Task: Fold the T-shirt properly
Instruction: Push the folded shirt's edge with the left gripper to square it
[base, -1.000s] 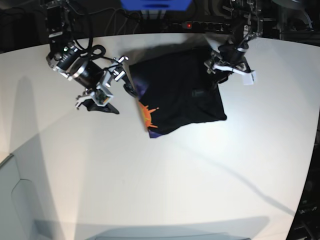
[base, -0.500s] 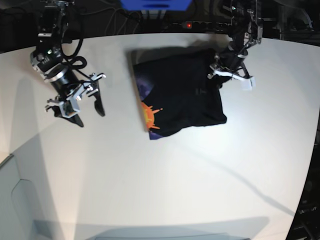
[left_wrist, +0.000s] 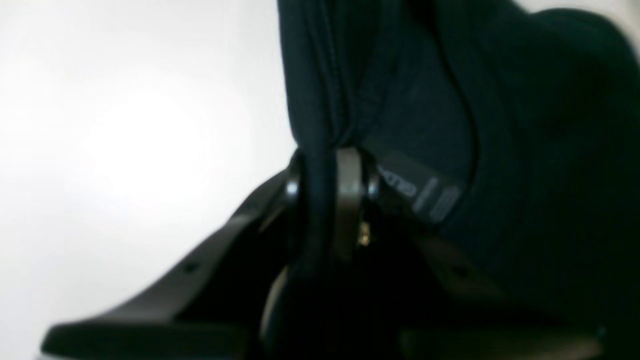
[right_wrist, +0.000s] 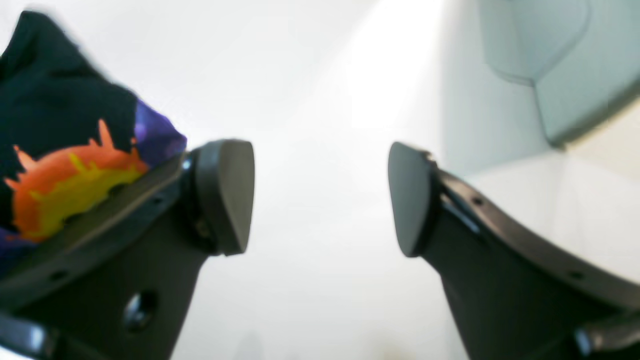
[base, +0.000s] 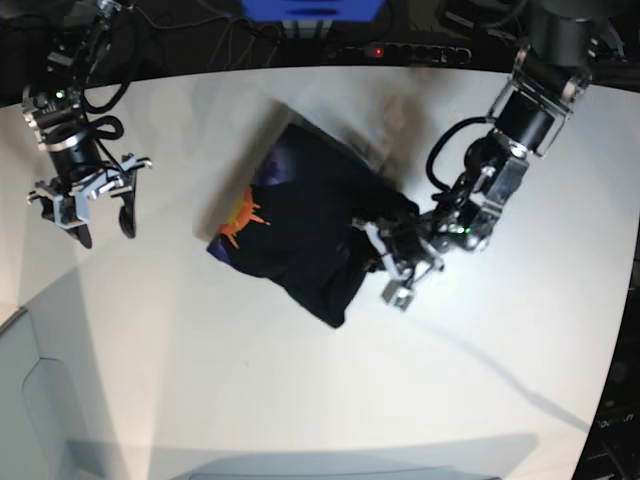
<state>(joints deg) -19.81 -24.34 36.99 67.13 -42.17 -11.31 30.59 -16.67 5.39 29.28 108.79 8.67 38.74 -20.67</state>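
Your left gripper (base: 392, 262) has its jaws clamped on a thin fold of the T-shirt (base: 300, 225) lying mid-frame on the bench (base: 300, 380), while your right gripper (base: 85, 205), jaws spread and empty, hangs upper left, so pulling could slip or bunch the cloth.

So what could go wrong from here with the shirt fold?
The left gripper is shut on a thin pinch of the T-shirt, so it could undo the fold. The shirt already lies rumpled and skewed on the table, so creases may set in. The right gripper hangs open off to the side, leaving nothing to pin the print edge.
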